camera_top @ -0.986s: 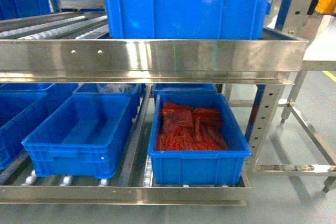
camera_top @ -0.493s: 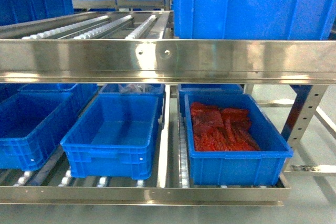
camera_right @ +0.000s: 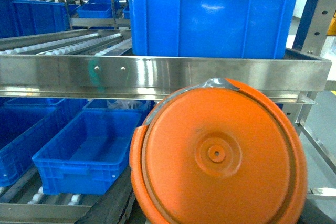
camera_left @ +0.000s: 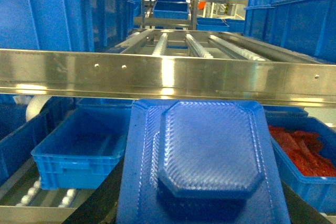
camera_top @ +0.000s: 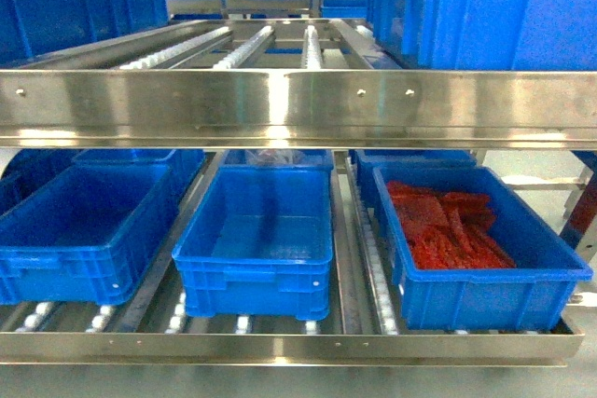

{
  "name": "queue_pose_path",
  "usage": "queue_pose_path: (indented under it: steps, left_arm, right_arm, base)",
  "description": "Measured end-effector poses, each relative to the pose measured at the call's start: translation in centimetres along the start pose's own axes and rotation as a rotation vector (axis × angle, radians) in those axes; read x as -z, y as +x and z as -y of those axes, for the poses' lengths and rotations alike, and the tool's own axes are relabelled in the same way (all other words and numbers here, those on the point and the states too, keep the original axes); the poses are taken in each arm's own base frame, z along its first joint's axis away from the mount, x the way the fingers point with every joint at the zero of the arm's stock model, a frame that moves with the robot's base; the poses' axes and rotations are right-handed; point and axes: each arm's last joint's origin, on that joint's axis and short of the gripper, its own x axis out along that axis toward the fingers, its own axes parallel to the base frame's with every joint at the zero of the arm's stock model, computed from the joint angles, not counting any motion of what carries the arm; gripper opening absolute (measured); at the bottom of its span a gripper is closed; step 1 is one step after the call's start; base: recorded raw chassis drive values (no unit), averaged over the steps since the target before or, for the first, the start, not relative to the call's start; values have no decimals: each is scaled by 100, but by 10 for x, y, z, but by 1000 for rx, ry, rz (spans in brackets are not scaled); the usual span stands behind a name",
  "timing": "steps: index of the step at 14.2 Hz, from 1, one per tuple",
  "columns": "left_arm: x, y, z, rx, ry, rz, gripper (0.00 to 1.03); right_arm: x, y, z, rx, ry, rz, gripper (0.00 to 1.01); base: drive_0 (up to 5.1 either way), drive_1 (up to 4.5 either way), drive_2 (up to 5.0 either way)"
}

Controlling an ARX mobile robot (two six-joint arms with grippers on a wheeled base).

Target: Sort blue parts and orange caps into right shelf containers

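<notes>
Risk lies in the steel shelf [camera_top: 280, 107] beam: the blue part [camera_left: 207, 153] and orange cap [camera_right: 218, 156] fill each wrist view, tool jaws mostly hidden, grip impossible to judge. Either could clip it before reaching the containers [camera_top: 254, 240].

Shelf [camera_top: 280, 109]: brushed silver steel, white rollers. Containers [camera_top: 256, 240]: bright blue throughout; rightmost lower one, beneath the shelf beam, filled with red-orange pieces [camera_top: 448, 235]. Blue part [camera_left: 207, 156]: blue, fine woven texture. Orange cap [camera_right: 218, 156]: plain orange.
</notes>
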Motion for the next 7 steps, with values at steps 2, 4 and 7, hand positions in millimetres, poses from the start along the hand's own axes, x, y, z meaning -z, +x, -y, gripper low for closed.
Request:
queue_pose_path:
  steps: [2,4,7]
  left_arm:
    - [0,0,0,0,0,0,42]
    - [0,0,0,-2,0,2,42]
    - [0,0,0,0,0,2,42]
  right_arm:
    - [0,0,0,0,0,0,44]
    - [0,0,0,0,0,3,44]
    - [0,0,0,0,0,1,44]
  base:
    - [-493,252,252]
    - [-489,257,257]
    - [-485,261,261]
